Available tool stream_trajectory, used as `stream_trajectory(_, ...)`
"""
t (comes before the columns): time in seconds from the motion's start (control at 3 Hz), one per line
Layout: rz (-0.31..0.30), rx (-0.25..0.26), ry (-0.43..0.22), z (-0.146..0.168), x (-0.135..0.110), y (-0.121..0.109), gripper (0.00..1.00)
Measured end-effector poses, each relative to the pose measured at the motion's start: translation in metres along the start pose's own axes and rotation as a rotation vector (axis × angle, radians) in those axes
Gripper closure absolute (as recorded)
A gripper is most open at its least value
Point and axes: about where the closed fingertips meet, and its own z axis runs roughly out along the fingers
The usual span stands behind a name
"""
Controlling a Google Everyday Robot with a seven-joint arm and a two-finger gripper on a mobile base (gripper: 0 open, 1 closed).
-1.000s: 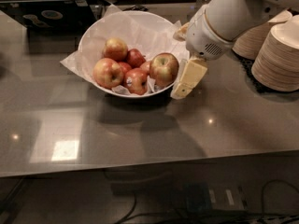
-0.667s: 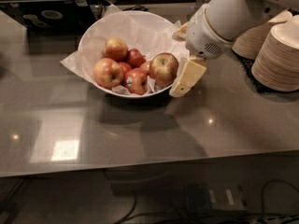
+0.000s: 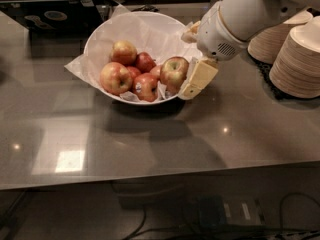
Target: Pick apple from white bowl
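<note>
With the apple [image 3: 174,70] lying at the bowl's [image 3: 96,34] right edge and the gripper [image 3: 195,81] just beside it at the rim, open and not holding it, a lift could snag the paper [image 3: 76,67] and tip the bowl.

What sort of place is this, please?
Probably an office kitchen or snack counter: a grey countertop bears a white bowl of apples and stacks of paper plates. The claw hangs at the bowl's rim beside the largest apple.
</note>
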Motion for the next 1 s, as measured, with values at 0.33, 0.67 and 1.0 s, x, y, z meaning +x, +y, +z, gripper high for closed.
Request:
stream_trajectory(0.33, 0.001, -0.005, -0.02, 0.0022, -0.0025, -0.0026, 0.23)
stream_trajectory(0.67, 0.004, -0.012, -0.029, 0.0042, -0.0033, -0.0032, 0.23)
stream_trajectory(1.0, 0.009, -0.024, -0.039, 0.0077, -0.0033, -0.0033, 0.25)
